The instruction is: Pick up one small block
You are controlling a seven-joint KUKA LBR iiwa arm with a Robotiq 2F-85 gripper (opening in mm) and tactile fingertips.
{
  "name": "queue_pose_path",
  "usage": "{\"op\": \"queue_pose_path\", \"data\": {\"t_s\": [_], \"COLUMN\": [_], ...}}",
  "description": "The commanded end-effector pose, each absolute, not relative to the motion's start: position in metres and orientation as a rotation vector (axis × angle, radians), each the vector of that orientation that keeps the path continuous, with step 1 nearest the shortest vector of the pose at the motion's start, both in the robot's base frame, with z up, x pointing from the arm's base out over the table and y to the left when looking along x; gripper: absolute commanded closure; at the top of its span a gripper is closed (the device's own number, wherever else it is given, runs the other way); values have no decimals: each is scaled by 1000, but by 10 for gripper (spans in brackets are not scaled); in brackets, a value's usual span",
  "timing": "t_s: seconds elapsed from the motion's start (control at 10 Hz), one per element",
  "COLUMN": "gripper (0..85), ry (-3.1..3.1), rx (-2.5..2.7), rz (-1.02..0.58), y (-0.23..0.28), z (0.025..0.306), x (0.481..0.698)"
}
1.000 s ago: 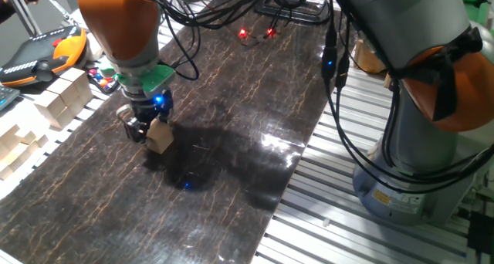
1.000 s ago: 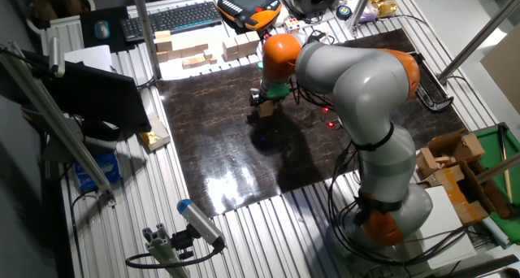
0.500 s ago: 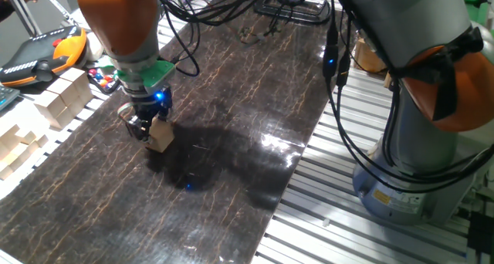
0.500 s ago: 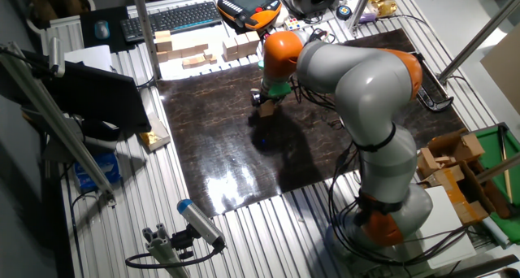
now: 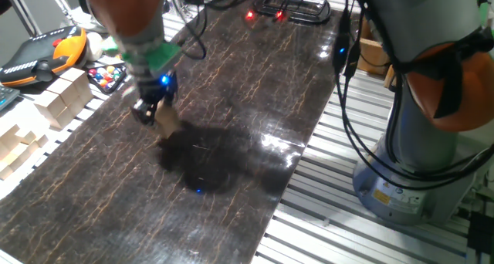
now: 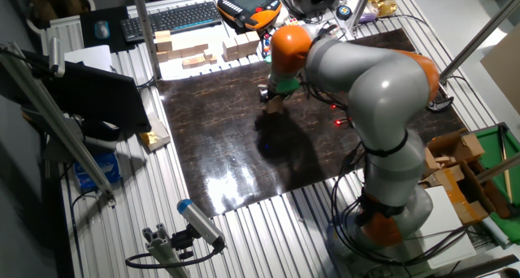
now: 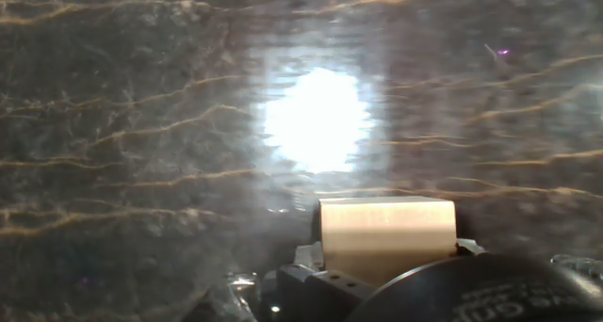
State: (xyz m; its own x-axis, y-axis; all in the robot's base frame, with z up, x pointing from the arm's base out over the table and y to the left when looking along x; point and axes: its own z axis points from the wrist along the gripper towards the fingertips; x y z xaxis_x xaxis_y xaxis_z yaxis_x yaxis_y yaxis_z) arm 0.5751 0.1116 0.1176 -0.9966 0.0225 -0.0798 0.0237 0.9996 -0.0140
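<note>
Work surface: a dark marbled mat (image 5: 231, 94) with tan veins and glare patches lies on a ribbed aluminium table (image 6: 114, 221). Along the mat's far edge rest pale wooden blocks (image 5: 62, 98), a keyboard (image 6: 171, 18) and an orange-black pendant (image 6: 248, 6).

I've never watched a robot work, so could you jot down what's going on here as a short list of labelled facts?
robot: one grey and orange arm leaning over a dark marbled table
gripper: gripper shut on the small block
held thing: small block, plain light-tan wood, also seen in the hand view
block position: appears lifted clear of the table, image blurred
nearby: larger wooden blocks and a multicoloured cube at the table's edge
task stage: block grasped, pick-up looks done or nearly so
</note>
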Motion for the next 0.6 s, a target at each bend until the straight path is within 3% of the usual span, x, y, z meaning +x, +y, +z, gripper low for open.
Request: {"op": "queue_pose_path", "data": {"t_s": [0.0,0.5], "gripper": [843,843], "ry": [3061,3095], "rx": [31,71], "rz": [-22,16], "y": [101,87], "z": [134,158], "x": [573,566]}}
